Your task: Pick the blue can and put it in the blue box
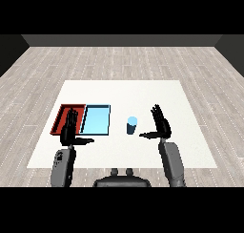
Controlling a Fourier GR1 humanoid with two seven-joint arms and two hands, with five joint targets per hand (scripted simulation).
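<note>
A small blue can (132,125) stands upright on the white table (143,93), right of the light blue tray (96,120). My right hand (162,125) is open just right of the can, fingers straight up and thumb pointing toward it, not touching. Over the near edge of the red tray (62,113) my left hand (69,130) is open too, fingers raised and thumb out to the right. Both trays hold nothing.
The red tray and the light blue tray lie side by side at the table's left. Around the table is grey plank floor.
</note>
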